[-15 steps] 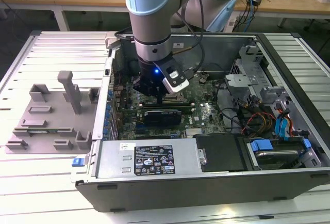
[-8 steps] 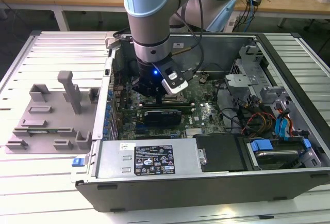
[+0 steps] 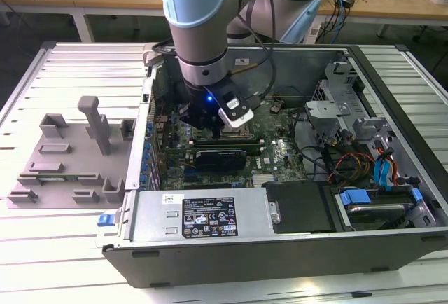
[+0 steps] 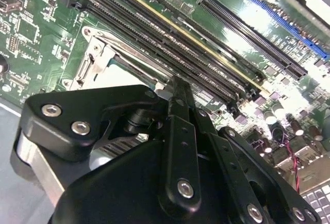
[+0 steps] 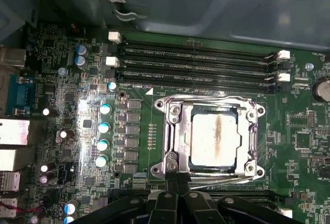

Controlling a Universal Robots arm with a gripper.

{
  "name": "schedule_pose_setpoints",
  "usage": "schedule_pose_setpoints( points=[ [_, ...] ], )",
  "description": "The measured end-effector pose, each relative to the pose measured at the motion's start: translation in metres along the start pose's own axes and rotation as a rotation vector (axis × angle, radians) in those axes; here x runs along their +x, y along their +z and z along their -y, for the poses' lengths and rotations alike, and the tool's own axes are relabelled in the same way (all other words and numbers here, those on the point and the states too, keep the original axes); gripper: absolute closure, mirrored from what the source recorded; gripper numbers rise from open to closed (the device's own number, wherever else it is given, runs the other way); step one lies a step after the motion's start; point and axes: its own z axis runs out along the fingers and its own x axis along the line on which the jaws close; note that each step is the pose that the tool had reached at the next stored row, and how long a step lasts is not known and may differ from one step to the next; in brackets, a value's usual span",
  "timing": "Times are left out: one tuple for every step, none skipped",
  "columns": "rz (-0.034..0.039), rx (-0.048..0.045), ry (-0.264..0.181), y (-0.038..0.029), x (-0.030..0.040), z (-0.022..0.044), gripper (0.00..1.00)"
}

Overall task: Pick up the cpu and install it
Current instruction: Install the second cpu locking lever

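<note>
The cpu [image 5: 214, 139], a flat square chip with a silver-white top, lies inside the metal socket frame [image 5: 172, 131] on the green motherboard [image 5: 67, 105]. In the second wrist view part of its pale top [image 4: 121, 77] shows behind the black finger linkage. My gripper [image 5: 179, 181] hangs just above the socket's edge, beside the cpu, its two black fingers brought together with nothing between them. In the exterior view the arm [image 3: 199, 24] reaches straight down into the open computer case [image 3: 218, 160].
Long memory slots [image 5: 196, 64] run beside the socket. Capacitors [image 5: 103, 126] stand in a row on its other side. Cables [image 3: 350, 160] and drive bays [image 3: 378, 202] crowd the case at the exterior view's right. Grey fixture blocks [image 3: 70, 157] sit outside at its left.
</note>
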Motion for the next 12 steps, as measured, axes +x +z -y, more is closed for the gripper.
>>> schedule_pose_setpoints(
  points=[
    [0.0058, -0.0042, 0.0, -0.0001, 0.0012, -0.0001, 0.89],
    [0.006, -0.0043, 0.0, -0.0002, 0.0022, 0.0, 0.89],
    [0.006, -0.0043, 0.0, -0.0004, 0.0028, 0.0002, 0.89],
    [0.0059, -0.0043, 0.0, -0.0005, 0.0033, 0.0005, 0.89],
    [0.0058, -0.0042, 0.0, -0.0008, 0.0034, 0.0008, 0.89],
    [0.006, -0.0044, 0.0, -0.0013, 0.0034, 0.0016, 0.89],
    [0.006, -0.0044, 0.0, -0.0015, 0.0034, 0.0028, 0.89],
    [0.0059, -0.0043, 0.0, -0.0018, 0.0035, 0.0041, 0.89],
    [0.0059, -0.0043, 0.0, -0.002, 0.0035, 0.0051, 0.89],
    [0.0059, -0.0042, 0.0, -0.0023, 0.0035, 0.0058, 0.89],
    [0.0059, -0.0043, 0.0, -0.0026, 0.0035, 0.0073, 0.89],
    [0.0059, -0.0043, 0.0, -0.0028, 0.0036, 0.0081, 0.89]
  ],
)
